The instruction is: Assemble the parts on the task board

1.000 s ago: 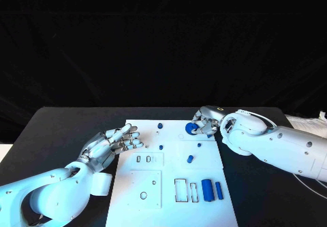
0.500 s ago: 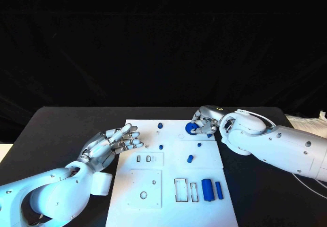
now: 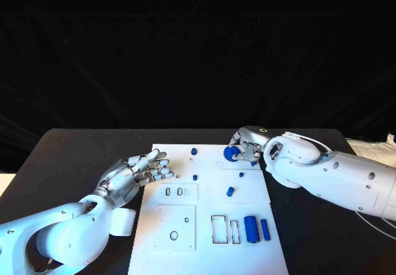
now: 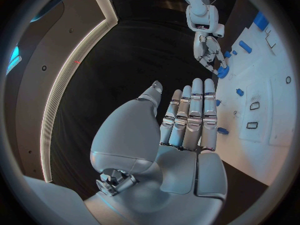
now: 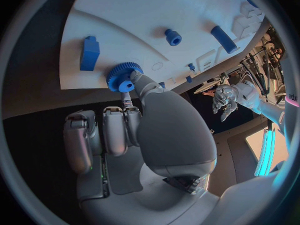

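Observation:
The white task board (image 3: 206, 201) lies in the middle of the black table. My right hand (image 3: 246, 148) is over the board's far right corner and pinches a blue gear (image 3: 232, 152) between thumb and a finger. In the right wrist view the thumb presses on the blue gear (image 5: 120, 77), just beside a blue block (image 5: 89, 52). My left hand (image 3: 136, 172) hovers at the board's left edge, fingers apart and holding nothing. The left wrist view shows the left hand (image 4: 187, 120) spread, with the right hand (image 4: 209, 50) and the gear (image 4: 223, 72) beyond it.
Other blue parts lie on the board: a small peg (image 3: 194, 152) at the far side, an oblong piece (image 3: 230, 191) in the middle, and two cylinders (image 3: 250, 223) next to rectangular slots at the near right. A white cloth (image 3: 375, 150) lies at the table's right edge.
My right hand has shifted slightly toward the board's far side with the gear in it. The left hand has stayed where it was.

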Available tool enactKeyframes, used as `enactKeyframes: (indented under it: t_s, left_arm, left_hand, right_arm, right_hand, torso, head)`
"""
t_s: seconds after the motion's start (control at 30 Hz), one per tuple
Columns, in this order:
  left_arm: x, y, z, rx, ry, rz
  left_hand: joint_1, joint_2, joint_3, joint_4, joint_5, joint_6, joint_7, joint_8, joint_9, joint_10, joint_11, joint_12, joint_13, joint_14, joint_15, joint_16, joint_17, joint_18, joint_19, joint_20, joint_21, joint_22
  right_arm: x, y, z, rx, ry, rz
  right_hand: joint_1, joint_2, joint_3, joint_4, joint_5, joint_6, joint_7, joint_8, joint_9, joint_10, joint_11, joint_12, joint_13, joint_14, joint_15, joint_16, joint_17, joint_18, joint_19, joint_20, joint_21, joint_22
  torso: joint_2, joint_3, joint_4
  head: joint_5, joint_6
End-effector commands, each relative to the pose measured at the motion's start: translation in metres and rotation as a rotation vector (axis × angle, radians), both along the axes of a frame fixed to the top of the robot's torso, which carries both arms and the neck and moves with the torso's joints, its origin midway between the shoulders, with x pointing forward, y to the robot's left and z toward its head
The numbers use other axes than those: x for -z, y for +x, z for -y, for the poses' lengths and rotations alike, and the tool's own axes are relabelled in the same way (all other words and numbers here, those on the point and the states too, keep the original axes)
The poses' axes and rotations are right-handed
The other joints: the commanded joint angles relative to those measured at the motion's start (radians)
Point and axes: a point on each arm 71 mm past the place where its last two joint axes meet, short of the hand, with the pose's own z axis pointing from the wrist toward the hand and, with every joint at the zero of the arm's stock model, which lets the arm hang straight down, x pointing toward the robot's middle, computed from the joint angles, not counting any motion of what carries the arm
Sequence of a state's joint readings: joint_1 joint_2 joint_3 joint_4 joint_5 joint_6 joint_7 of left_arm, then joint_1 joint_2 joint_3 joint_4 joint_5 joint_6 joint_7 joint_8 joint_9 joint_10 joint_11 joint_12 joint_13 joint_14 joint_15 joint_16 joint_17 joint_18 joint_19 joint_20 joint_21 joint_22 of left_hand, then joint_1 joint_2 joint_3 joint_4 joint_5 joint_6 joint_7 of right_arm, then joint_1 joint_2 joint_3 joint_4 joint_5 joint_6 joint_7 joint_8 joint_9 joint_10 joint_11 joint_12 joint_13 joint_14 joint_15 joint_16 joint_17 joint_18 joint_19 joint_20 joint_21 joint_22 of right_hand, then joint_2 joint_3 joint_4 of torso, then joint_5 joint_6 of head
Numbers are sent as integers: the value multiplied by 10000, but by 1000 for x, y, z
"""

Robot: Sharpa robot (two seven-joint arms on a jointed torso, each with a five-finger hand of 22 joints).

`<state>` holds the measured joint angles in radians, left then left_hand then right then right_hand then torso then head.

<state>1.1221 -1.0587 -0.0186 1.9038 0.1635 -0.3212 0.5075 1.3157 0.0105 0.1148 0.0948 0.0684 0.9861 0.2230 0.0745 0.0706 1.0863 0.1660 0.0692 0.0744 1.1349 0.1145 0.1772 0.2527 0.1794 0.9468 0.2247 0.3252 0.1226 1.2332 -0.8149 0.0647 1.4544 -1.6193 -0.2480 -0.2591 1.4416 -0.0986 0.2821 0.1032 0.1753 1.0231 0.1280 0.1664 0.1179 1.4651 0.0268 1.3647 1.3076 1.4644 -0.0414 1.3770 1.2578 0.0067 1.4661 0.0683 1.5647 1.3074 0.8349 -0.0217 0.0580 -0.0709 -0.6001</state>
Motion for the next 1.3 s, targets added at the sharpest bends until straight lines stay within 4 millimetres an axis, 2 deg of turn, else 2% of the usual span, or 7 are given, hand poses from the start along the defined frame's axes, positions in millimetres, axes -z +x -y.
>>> enactKeyframes:
  t_s: [0.03, 0.2, 0.37, 0.57, 0.73, 0.93, 1.3]
  left_arm:
    - [-1, 0, 3, 212, -164, 75]
    - [-1, 0, 3, 224, -172, 76]
    - [-1, 0, 3, 238, -176, 71]
    - [-1, -1, 5, 275, -190, 65]
    - [-1, 0, 5, 291, -196, 61]
    - [-1, 0, 6, 303, -201, 61]
    - [-1, -1, 6, 305, -201, 59]
  left_hand:
    - [-3, 123, -6, -75, -26, -34, 47, -39, -3, -82, 22, -49, -9, -74, 10, -68, 9, 21, -93, -7, -40, -14]
    - [7, 146, 5, -84, -23, -32, 45, -40, -1, -83, 21, -47, -8, -73, 9, -74, 14, 22, -94, -6, -41, -16]
    - [7, 146, 5, -84, -23, -32, 45, -40, -1, -83, 21, -47, -8, -73, 9, -74, 14, 22, -94, -6, -41, -16]
    - [7, 146, 5, -84, -23, -32, 45, -40, -1, -83, 21, -47, -8, -73, 9, -74, 14, 22, -94, -6, -41, -16]
    - [7, 146, 5, -84, -23, -32, 45, -40, -1, -83, 21, -47, -8, -73, 9, -74, 14, 22, -94, -6, -41, -16]
    - [7, 146, 5, -84, -23, -32, 45, -40, -1, -83, 21, -47, -8, -73, 9, -74, 14, 22, -94, -6, -41, -16]
    - [7, 146, 5, -84, -23, -32, 45, -40, -1, -83, 21, -47, -8, -73, 9, -74, 14, 22, -94, -6, -41, -16]
  right_arm:
    - [-1, -4, -7, -322, -83, 587]
    - [-8, -14, -25, -826, 268, 1028]
    - [-17, -25, -53, -1462, 362, 1577]
    - [-18, -29, -84, -2046, 313, 1791]
    - [-12, -27, -103, -2334, 221, 1710]
    - [0, -23, -115, -2467, 29, 1471]
    - [11, -15, -120, -2340, -263, 1155]
  right_hand:
    - [-143, 128, 73, 34, -34, 470, -210, 139, 201, 238, -62, 45, 1281, 512, -82, -2, -22, -67, 1047, -69, 61, 2634]
    - [-472, 48, 70, 119, -39, 443, -204, 70, 188, 251, -55, 53, 1306, 512, -79, -14, -33, -67, 1047, -72, 61, 2634]
    - [-584, 11, 75, 140, -65, 437, -202, 41, 184, 251, -52, 46, 1311, 510, -78, -26, -47, -67, 1047, -71, 61, 2634]
    - [-614, 3, 81, 145, -83, 436, -202, 31, 182, 250, -52, 42, 1311, 508, -78, -35, -60, -67, 1047, -71, 61, 2634]
    - [-626, 4, 85, 147, -89, 434, -202, 26, 181, 248, -51, 36, 1308, 504, -78, -47, -78, -67, 1047, -71, 61, 2634]
    - [-639, 6, 91, 151, -92, 431, -200, 20, 180, 243, -51, 22, 1301, 501, -78, -60, -97, -67, 1047, -71, 61, 2634]
    - [-778, -58, 98, 162, -123, 359, -171, -66, 157, 213, -30, -49, 1272, 484, -65, -119, -175, -67, 1047, -65, 61, 2634]
  torso:
    - [-2, -4, 1]
    - [-6, -5, 3]
    - [0, -10, 8]
    - [0, -32, 46]
    - [8, -11, 16]
    - [9, -8, 19]
    - [0, 3, -16]
  head:
    - [10, 11]
    - [31, 19]
    - [80, 25]
    - [102, 14]
    - [180, -13]
    - [206, -51]
    - [251, -95]
